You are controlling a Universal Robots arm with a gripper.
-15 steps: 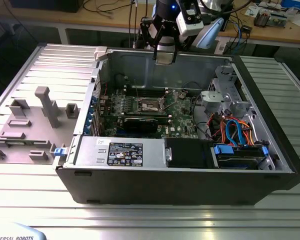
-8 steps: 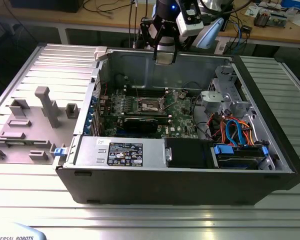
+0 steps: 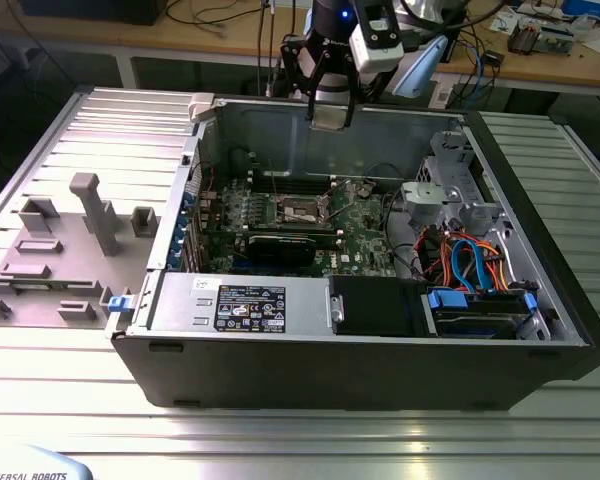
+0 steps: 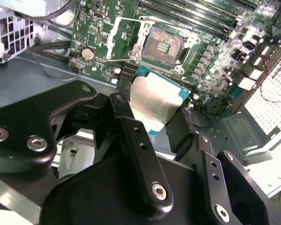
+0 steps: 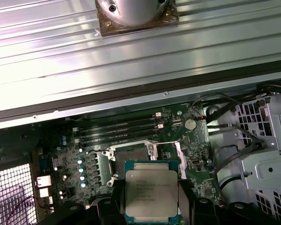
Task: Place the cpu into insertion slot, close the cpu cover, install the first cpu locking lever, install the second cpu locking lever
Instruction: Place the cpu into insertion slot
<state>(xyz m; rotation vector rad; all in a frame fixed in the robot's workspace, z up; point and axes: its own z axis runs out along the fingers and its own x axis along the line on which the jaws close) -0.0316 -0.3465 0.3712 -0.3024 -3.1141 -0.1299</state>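
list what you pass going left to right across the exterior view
grey fixture blocks → blue clip → insertion slot → blue and orange cables; the gripper holding the cpu overlaps the slot sideways, so left out

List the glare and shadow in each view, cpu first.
Second wrist view: glare washes the cpu top near white. First wrist view: the cpu is evenly lit, while the ribbed table shows bright streaks. Exterior view: the cpu shows pale in the gripper; the case interior lies dimmer than the table.
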